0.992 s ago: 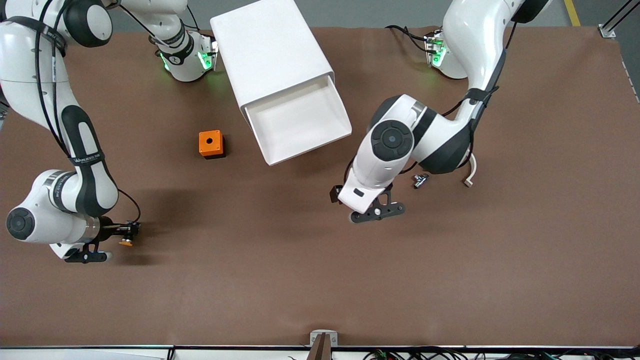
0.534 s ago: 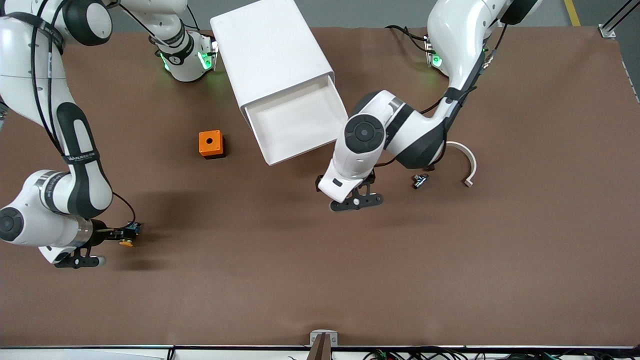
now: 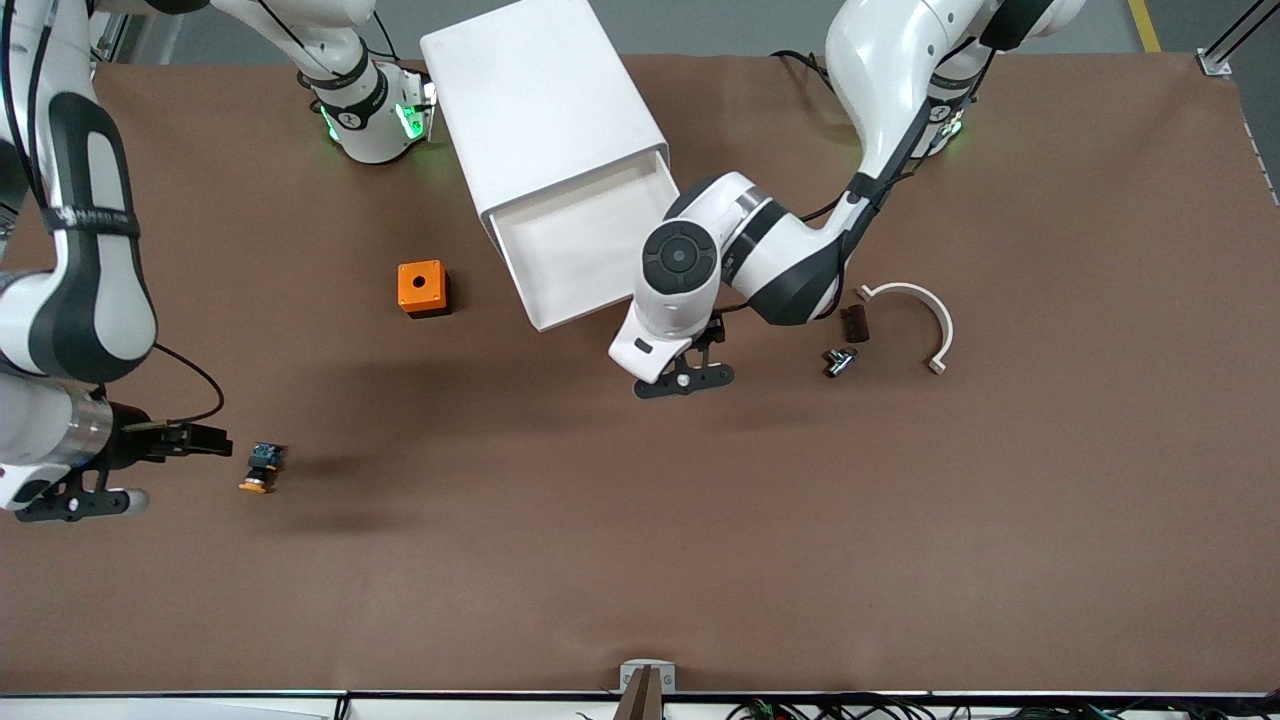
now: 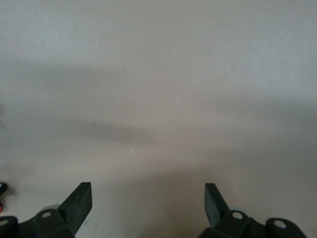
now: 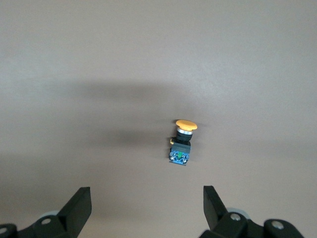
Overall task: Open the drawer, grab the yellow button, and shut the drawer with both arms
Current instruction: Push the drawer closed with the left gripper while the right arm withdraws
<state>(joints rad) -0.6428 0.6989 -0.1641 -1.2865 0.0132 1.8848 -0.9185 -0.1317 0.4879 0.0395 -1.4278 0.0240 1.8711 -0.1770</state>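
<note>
**A:** Orange cap, black-and-blue body: item one, the button (image 3: pixel 262 467), lying on its side on the brown table (image 3: pixel 640 560), out of the cabinet. From my right gripper (image 3: pixel 205 441) it sits just ahead of the fingertips, apart from them, nothing touching it. Jaws spread wide, empty; the right wrist view shows both fingertips (image 5: pixel 79 206) flanking bare table with the button centred ahead.

**B:** And the drawer?

**A:** Item two, the drawer (image 3: pixel 590 255), top of the white cabinet (image 3: pixel 540 110), pulled out, tray bare inside. My left gripper (image 3: pixel 685 380) hangs over the table just off the drawer's slanted lip, jaws also wide and holding nothing.

**B:** So closing is what's left. How do you want it done?

**A:** I judge so. I'd bring the left fingertips square against the lip's middle and push along the drawer's own slide line; the cabinet stands skewed to the table edge, so an off-axis shove might turn the whole unit.

**B:** Room to move?

**A:** Open table beneath the left gripper. Toward the left arm's end: a small metal fitting (image 3: pixel 840 360), a dark block (image 3: pixel 855 322), a white curved strip (image 3: pixel 925 310), all clear of the push line. The orange box (image 3: pixel 421 287) lies beside the drawer toward the right arm's end, also clear.
</note>
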